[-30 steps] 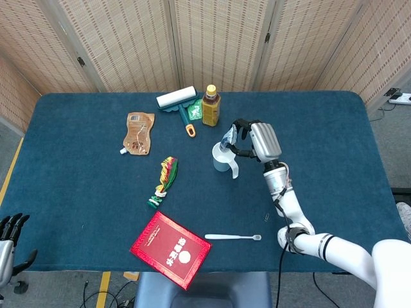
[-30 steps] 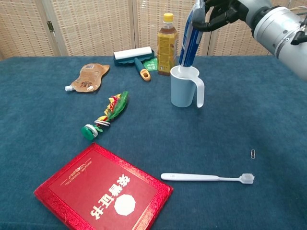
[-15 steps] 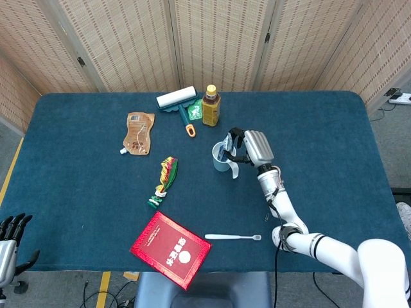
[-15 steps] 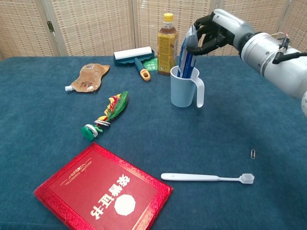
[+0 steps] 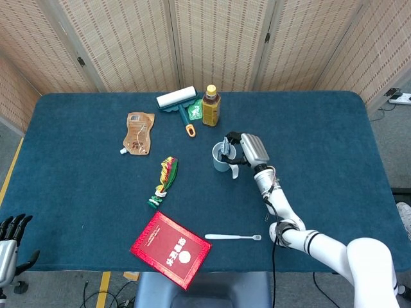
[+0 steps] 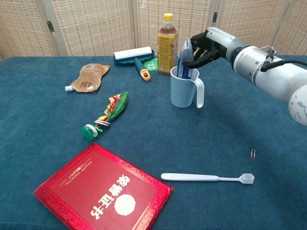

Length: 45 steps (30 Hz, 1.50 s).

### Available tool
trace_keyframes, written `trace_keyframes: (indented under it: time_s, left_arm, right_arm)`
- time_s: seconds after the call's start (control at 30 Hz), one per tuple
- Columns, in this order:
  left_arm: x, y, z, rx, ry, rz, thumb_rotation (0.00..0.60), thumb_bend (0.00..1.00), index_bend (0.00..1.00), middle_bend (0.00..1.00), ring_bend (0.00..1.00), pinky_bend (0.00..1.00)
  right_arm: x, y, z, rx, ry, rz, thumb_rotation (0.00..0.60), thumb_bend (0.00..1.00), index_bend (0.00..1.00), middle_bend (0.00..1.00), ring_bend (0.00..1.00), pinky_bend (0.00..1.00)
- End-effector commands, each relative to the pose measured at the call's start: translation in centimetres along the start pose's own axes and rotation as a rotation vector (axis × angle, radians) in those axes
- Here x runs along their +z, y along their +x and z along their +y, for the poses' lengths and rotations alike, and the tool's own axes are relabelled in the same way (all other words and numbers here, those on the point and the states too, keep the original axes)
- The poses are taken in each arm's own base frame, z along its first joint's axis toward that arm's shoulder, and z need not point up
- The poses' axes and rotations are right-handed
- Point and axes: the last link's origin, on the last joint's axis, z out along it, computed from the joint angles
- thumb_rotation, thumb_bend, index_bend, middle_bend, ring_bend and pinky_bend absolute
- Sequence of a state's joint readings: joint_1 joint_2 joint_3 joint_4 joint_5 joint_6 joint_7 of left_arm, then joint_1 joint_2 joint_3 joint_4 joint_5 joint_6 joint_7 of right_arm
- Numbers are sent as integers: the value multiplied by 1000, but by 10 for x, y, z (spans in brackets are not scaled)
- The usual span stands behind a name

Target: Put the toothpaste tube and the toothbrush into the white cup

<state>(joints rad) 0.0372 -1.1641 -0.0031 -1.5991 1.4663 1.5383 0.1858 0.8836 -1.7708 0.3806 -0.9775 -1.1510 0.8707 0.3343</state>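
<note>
Head view looks steeply down; chest view low, nearer.

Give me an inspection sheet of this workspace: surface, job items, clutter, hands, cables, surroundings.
Surface: dark blue cloth-covered table.
Job's things: blue toothpaste tube standing in the white handled cup; white toothbrush lying flat near the front edge, outside the cup.
Clutter: red booklet, green-capped colourful wrapped item, brown spout pouch, lint roller, yellow-capped tea bottle, small paper clip.
Hands: right hand grips the tube's top above the cup; left hand off the table at the lower left, holding nothing.
Cables: thin wire along the right forearm; cables on the floor.
Surroundings: woven folding screens behind the table.
</note>
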Motion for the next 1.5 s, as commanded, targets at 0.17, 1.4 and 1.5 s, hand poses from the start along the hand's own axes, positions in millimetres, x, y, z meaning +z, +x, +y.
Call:
trace_keyframes:
  time_s: [0.17,1.4,1.5]
  left_arm:
    - [1,-1,2,-2,-5,-1,600,329,164,151,105,152]
    - [10,1,15,-1,-49,4,600,329,164,151,105,152]
    - [9,4,14,-3,-45,13,600,329,164,151,105,152]
  right_arm:
    - [-3,6,5,-11,1,-21,600,132,67,180,158,189]
    - [-141,40,-26,-201,411,63,600,158,277,432,383,389]
    - [-148,27,-27,-241,431,6,600,157,338,441,388,389]
